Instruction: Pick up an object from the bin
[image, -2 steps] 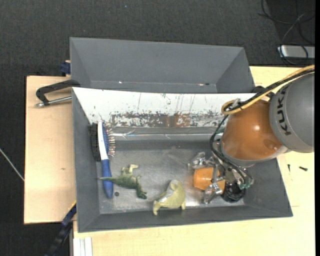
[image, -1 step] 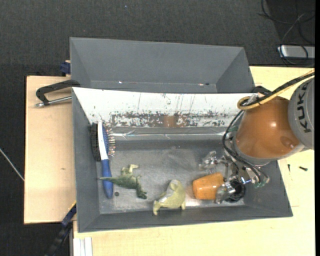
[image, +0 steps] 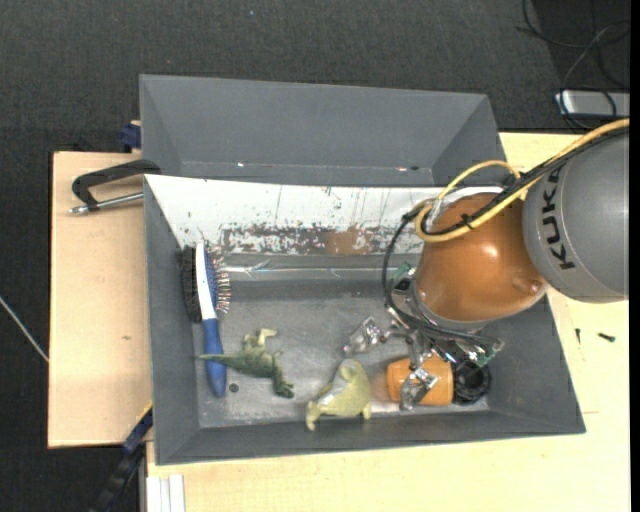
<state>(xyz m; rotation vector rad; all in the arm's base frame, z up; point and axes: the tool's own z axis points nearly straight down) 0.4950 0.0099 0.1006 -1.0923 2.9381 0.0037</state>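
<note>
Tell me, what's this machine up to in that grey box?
A robot arm reaches into the grey bin from the right. Its tool is down in the near right corner, over a rounded orange thing. Whether it grips it is unclear. A pale toy dinosaur lies just left of it; a green dinosaur and a blue-handled brush lie farther left.

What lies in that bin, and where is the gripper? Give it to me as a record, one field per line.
bin: grey metal, a few loose things on its floor
gripper: low in the near right corner, over the orange thing
orange thing: rounded, partly hidden by the gripper
black round thing: just right of the orange thing
pale dinosaur: yellow-green, left of the orange thing
green dinosaur: darker, further left
brushes: black brush and blue-handled brush side by side along the left wall
silvery thing: mid-floor, kind unclear
</note>
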